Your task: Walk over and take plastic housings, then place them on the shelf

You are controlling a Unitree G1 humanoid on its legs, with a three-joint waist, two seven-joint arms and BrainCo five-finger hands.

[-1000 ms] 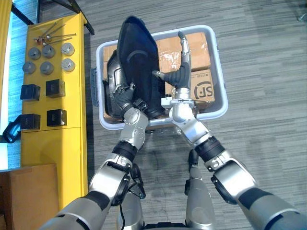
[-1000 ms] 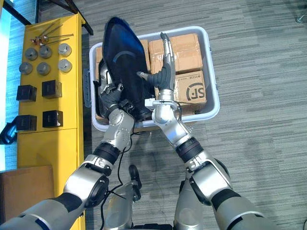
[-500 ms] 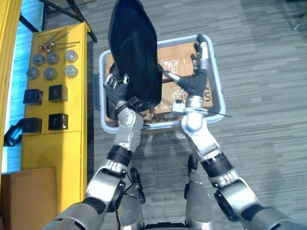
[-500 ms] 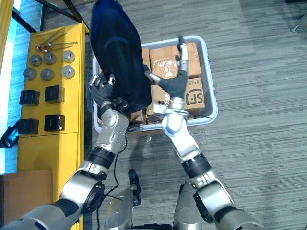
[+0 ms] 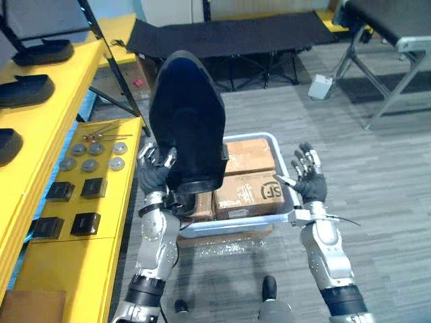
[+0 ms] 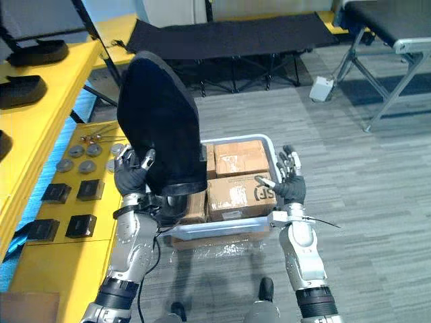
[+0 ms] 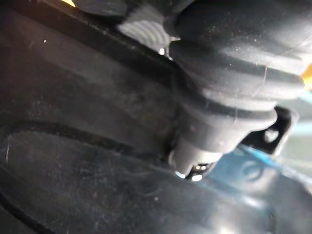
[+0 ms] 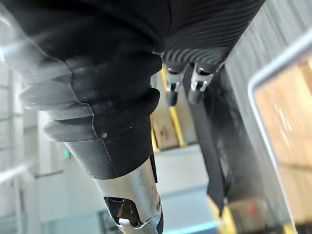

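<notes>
1. The left hand (image 5: 153, 175) is raised, its fingers curled round the lower edge of a large black plastic housing (image 5: 188, 124).
2. The housing stands upright on that hand, rounded end at the top. It is held clear above the left part of a grey plastic bin (image 5: 236, 222) on the carpet.
3. In the left wrist view the housing's dark, scuffed surface lies right against the hand's ribbed cover.
4. The right hand (image 5: 310, 185) is up at the bin's right corner, fingers spread wide and pointing upward. It holds nothing and is well apart from the housing.
5. Brown cardboard boxes (image 5: 244, 156) sit packed side by side in the bin, just beside the held housing's base.
6. To the robot's left runs a yellow shelf (image 5: 60, 81); on its upper level several more dark housings (image 5: 23, 89) lie in a row.
7. On the shelf's lower level there are round metal discs (image 5: 94, 156) and, nearer the robot, square black blocks (image 5: 74, 190) set in pairs.
8. A black folding cot (image 5: 229, 33) stands on the floor beyond the bin.
</notes>
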